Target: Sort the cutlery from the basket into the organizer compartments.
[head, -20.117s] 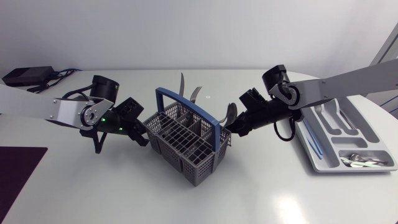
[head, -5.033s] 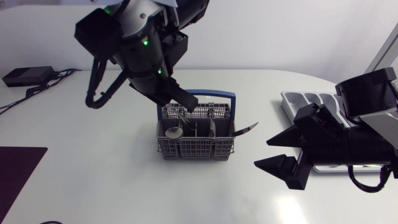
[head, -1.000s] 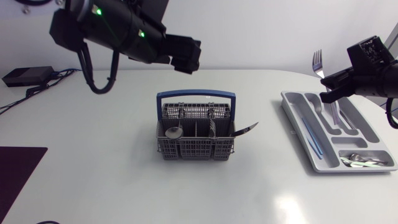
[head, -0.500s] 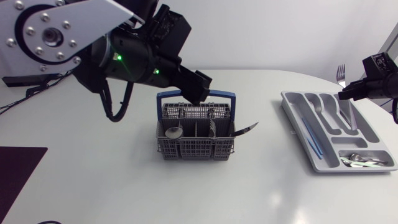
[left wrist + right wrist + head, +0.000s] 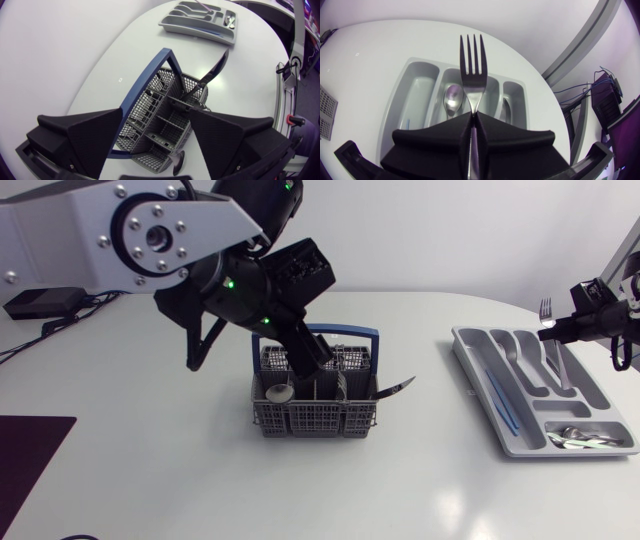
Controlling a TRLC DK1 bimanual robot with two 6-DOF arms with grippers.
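The grey cutlery basket (image 5: 315, 420) with its blue handle (image 5: 315, 332) stands mid-table, holding a spoon (image 5: 278, 392) and a knife (image 5: 395, 388) that leans out to the right. My left gripper (image 5: 308, 352) hangs open just above the basket's back compartments. In the left wrist view its gripper (image 5: 155, 135) has the basket (image 5: 160, 115) and the knife (image 5: 212, 75) showing between the spread fingers. My right gripper (image 5: 568, 326) is shut on a fork (image 5: 546, 308), tines up, over the grey organizer (image 5: 478, 385). The right wrist view shows that fork (image 5: 471, 70) clamped in its gripper (image 5: 471, 125) above the organizer (image 5: 415, 90).
The organizer holds a spoon (image 5: 452, 97), a blue utensil (image 5: 497, 402) and small pieces in its front compartment (image 5: 580, 438). A black box with cables (image 5: 45, 300) sits at the back left. A dark mat (image 5: 30, 450) lies at the left edge.
My left arm swung in and raised its open gripper above the basket. My right gripper carried the fork rightward over the organizer.
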